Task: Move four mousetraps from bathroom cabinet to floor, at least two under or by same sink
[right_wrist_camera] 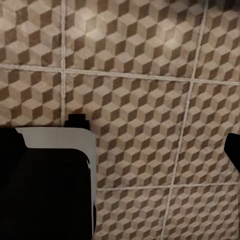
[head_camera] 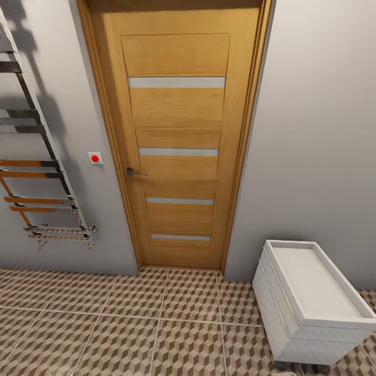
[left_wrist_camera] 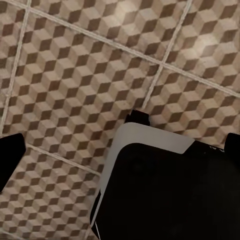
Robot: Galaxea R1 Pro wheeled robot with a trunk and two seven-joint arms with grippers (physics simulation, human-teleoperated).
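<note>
While in transit, facing closed wooden door (head_camera: 177,141) w/ white drawer unit (head_camera: 308,303) at right; no mousetraps or cabinet visible. Wrist cams aimed at bathroom floor (left_wrist_camera: 75,65). Pincer state: can't tell, both.

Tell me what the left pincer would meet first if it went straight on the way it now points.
Most likely the bathroom floor: the left wrist view looks along the fingers straight onto the cube-patterned tiles, with nothing between. The robot's own base sits off to one side, and depth is unclear.
</note>
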